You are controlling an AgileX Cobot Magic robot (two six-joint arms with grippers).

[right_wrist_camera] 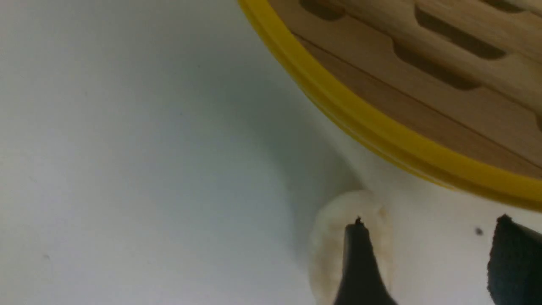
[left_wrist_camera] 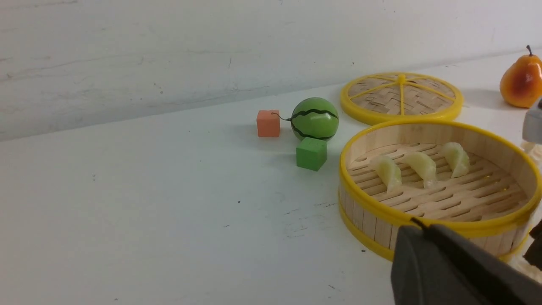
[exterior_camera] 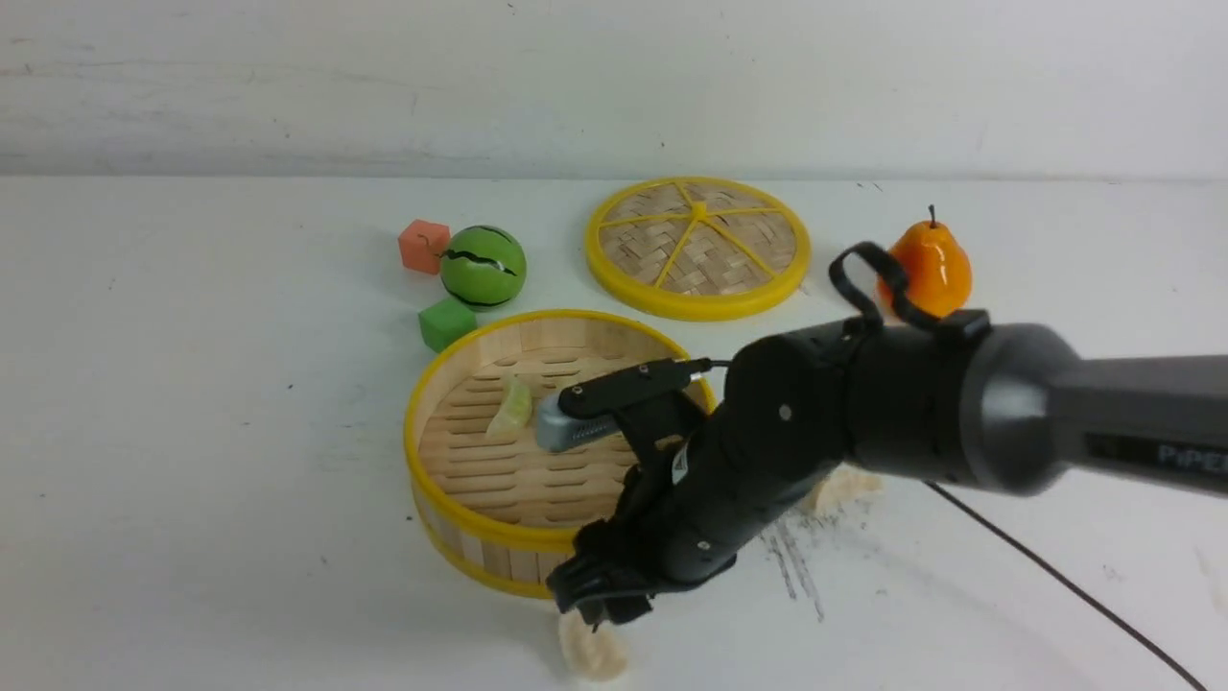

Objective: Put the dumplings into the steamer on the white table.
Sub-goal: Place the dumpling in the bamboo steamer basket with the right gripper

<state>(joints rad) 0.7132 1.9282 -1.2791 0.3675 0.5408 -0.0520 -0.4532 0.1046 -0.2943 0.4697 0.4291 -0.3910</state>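
Note:
The steamer (exterior_camera: 480,523) stands mid-table on the white table (exterior_camera: 192,432). The left wrist view shows three pale green dumplings (left_wrist_camera: 421,165) lying in a row on the steamer's floor (left_wrist_camera: 465,199); in the front view only one (exterior_camera: 511,408) shows, and my right arm hides the others. A cream dumpling (exterior_camera: 593,655) lies on the table just in front of the steamer. My right gripper (exterior_camera: 600,607) is open just above it, with one finger (right_wrist_camera: 360,262) over the dumpling (right_wrist_camera: 328,245). A second cream dumpling (exterior_camera: 846,488) lies right of the steamer, half hidden. My left gripper (left_wrist_camera: 417,225) is shut and empty high above the table.
A flat woven yellow-rimmed disc (exterior_camera: 697,247) lies behind the steamer. A toy watermelon (exterior_camera: 483,266), an orange cube (exterior_camera: 423,246) and a green cube (exterior_camera: 446,323) sit at its back left. A pear (exterior_camera: 928,269) stands at the back right. A black cable (exterior_camera: 1055,576) crosses the table's right front.

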